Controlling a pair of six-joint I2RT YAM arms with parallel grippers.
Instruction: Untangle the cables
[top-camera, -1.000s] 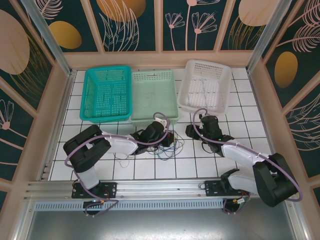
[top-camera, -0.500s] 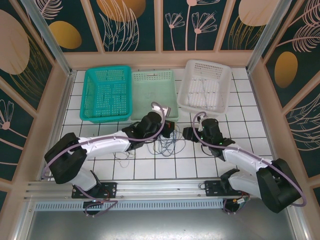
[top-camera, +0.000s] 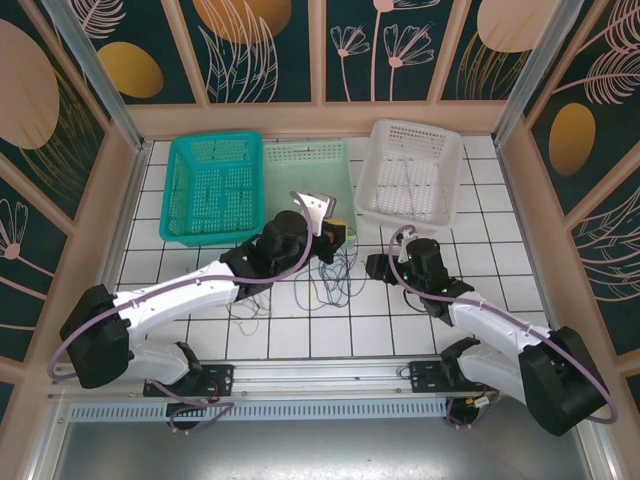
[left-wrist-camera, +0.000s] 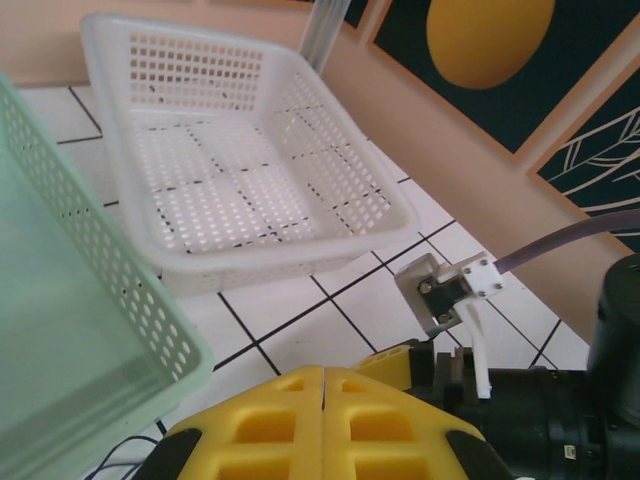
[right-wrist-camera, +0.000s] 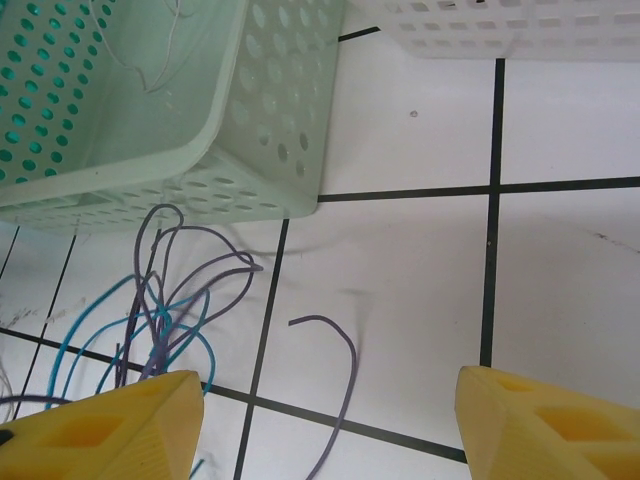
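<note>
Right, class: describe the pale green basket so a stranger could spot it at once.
Three perforated baskets line the far side of the white tiled table. The mint-green basket is the middle one, paler than the teal basket left of it, greener than the white basket.

1 overhead view, 2 close wrist views sharing the white basket (left-wrist-camera: 280, 262)

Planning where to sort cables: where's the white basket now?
In the top view, the white basket sits at the far right, beside the pale green basket.
</note>
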